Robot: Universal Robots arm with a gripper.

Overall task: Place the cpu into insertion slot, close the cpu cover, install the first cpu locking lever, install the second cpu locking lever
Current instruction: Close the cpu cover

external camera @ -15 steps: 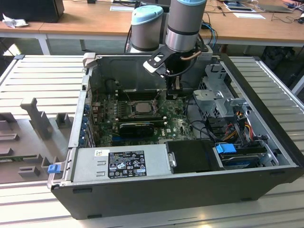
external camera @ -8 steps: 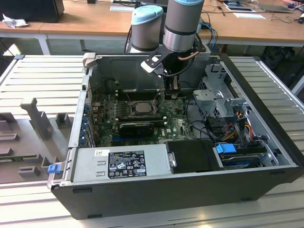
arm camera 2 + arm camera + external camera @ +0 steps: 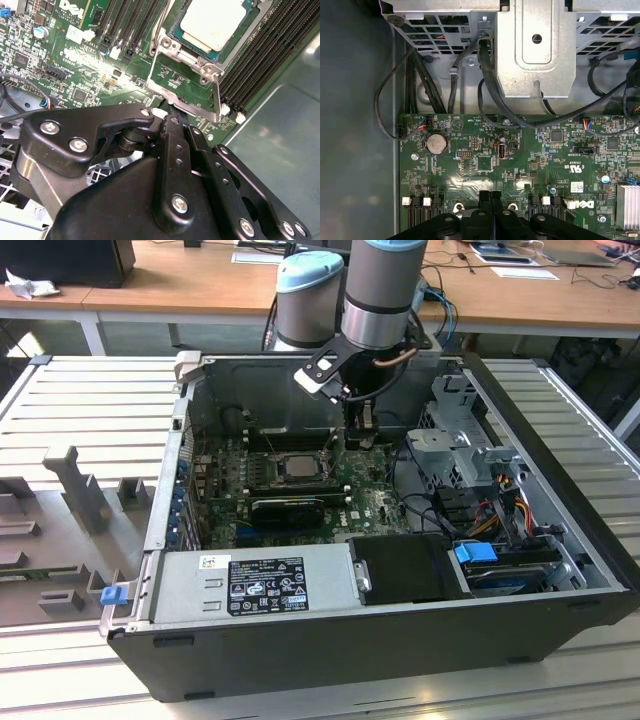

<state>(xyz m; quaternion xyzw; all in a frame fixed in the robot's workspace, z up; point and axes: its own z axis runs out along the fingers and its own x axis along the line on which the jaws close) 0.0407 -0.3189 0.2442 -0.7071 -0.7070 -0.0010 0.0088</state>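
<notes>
The cpu (image 3: 212, 22) lies flat in the insertion slot (image 3: 272, 471) on the green board, its silver top showing in the exterior view too (image 3: 297, 465). The cpu cover (image 3: 216, 102) stands open, swung away from the slot on its hinge, and the board shows through its window. My gripper (image 3: 167, 116) is shut, with its tips right at the cover's free edge. In the first wrist view the fingers (image 3: 485, 200) press together over the board. In the exterior view the gripper (image 3: 360, 435) hangs just to the right of the slot.
A grey power-supply box (image 3: 255, 585) fills the case front. A metal drive cage (image 3: 460, 445) with cables stands on the exterior view's right. Memory slots (image 3: 260, 55) run beside the socket. A coin battery (image 3: 436, 143) sits on the board. Case walls (image 3: 190, 420) enclose everything.
</notes>
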